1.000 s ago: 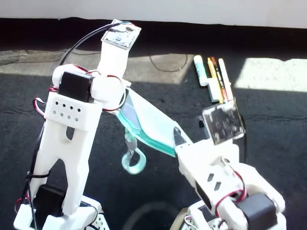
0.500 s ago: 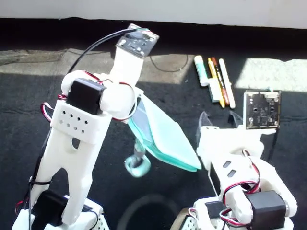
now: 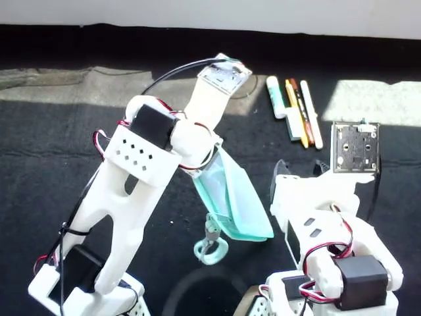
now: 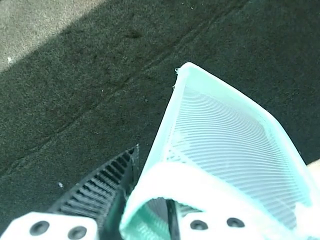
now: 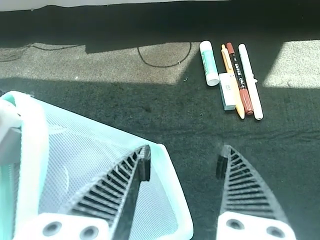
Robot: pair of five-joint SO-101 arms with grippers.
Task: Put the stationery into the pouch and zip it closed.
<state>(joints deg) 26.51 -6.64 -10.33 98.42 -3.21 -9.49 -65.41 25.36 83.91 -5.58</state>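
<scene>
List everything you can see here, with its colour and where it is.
pouch: one, mint-green mesh, held off the table
ring: one, mint green, hanging under the pouch
glue stick: one, white and green, table's far side
pens: three, orange, brown, white, beside the glue stick
small block: one, whitish, against the pens
table: one, dark cover
left end effector: one, white and black, shut on the pouch
right end effector: one, white and black, open, beside the pouch

A robotics bench: left arm (image 3: 131, 191) and right arm (image 3: 329, 217) on dark matting (image 3: 39, 197).
</scene>
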